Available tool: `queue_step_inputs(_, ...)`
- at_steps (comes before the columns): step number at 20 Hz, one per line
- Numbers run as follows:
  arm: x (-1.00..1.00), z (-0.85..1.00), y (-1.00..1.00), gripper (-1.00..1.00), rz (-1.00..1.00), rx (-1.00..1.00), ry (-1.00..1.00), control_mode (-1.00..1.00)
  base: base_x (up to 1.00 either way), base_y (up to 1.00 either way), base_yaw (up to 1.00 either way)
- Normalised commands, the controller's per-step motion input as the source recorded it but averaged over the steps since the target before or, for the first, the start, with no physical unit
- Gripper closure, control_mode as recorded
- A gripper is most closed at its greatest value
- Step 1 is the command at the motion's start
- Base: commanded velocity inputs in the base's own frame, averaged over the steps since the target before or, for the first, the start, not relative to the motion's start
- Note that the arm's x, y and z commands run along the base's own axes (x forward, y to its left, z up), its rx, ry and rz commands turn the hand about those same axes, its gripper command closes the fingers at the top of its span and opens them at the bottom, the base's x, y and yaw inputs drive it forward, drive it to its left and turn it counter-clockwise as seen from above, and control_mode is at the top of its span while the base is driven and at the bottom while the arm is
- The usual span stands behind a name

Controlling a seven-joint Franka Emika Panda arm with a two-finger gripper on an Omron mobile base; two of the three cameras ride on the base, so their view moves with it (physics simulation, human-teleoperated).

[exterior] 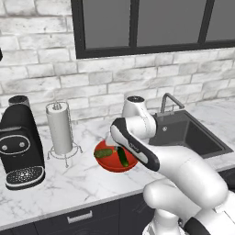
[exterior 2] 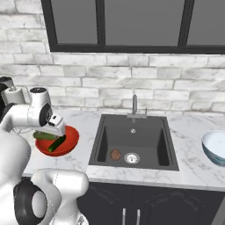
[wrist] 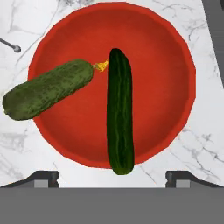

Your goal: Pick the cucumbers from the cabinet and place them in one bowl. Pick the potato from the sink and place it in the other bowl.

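Two dark green cucumbers lie in the red bowl point(wrist: 162, 78) on the marble counter. The lighter cucumber point(wrist: 48, 89) rests across the bowl's rim; the darker cucumber point(wrist: 120, 109) stretches over the middle, its end past the rim. My gripper point(wrist: 112, 178) hovers straight above the bowl, open, fingertips point(wrist: 41, 177) wide apart and touching nothing. From the right base view the gripper point(exterior 2: 59, 133) hangs just over the darker cucumber point(exterior 2: 56, 144) and the red bowl point(exterior 2: 70, 143). A brown potato point(exterior 2: 115, 154) sits in the sink point(exterior 2: 132, 132) by the drain. The pale blue bowl point(exterior 2: 215, 147) stands far right. The cabinet is below the counter.
A black coffee machine point(exterior: 20, 147) and a paper towel holder point(exterior: 59, 128) stand left of the red bowl point(exterior: 110, 163). The faucet point(exterior 2: 134, 105) rises behind the sink. A brick wall and dark-framed window back the counter.
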Motion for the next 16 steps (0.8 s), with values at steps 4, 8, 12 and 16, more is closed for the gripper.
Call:
queue_step_inputs(4,-0.30,0.16,-0.44,-1.00,0.00,0.00,-0.01,-1.00,0.00,0.00,0.00)
queue_step_inputs(8,-0.20,0.02,-0.75,-1.00,0.00,0.00,-0.02,-1.00,0.00,0.00,0.00)
queue_step_inputs(12,-0.09,0.21,-0.67,-1.00,0.00,0.00,-0.03,-1.00,0.00,0.00,0.00)
queue_step_inputs(16,0.00,0.29,-0.57,-1.00,0.01,0.00,-0.01,-1.00,0.00,0.00,0.00)
